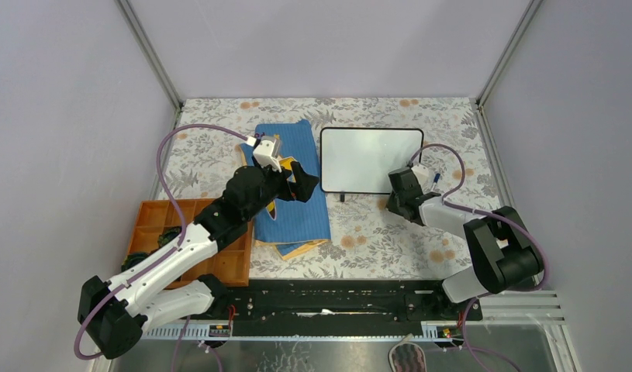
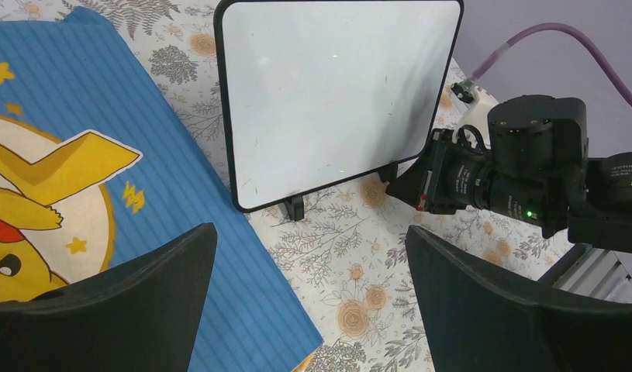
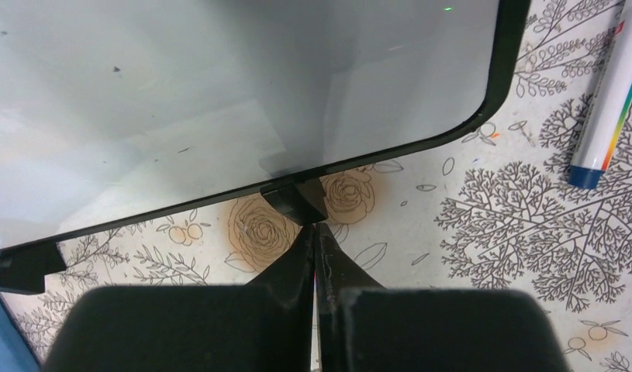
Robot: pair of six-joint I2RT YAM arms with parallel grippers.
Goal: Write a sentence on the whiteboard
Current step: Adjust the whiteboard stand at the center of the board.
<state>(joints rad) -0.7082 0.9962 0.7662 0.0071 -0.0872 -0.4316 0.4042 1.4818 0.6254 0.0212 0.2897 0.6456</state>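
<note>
The whiteboard (image 1: 371,159) stands on the floral table cover; its face is blank apart from a few faint specks, and no sentence shows on it. It also shows in the left wrist view (image 2: 336,93) and the right wrist view (image 3: 219,93). My right gripper (image 1: 395,194) is shut and empty, its tips (image 3: 314,229) just short of the board's near right foot (image 3: 293,201). A white marker with a blue cap (image 3: 607,101) lies on the table to its right. My left gripper (image 1: 297,182) is open and empty (image 2: 309,240) above the edge of the blue cloth.
A blue cartoon-print cloth (image 1: 297,205) lies left of the board, also seen in the left wrist view (image 2: 80,155). An orange compartment tray (image 1: 161,225) sits at the near left. The right arm (image 2: 530,170) lies by the board's right corner. Walls enclose the table.
</note>
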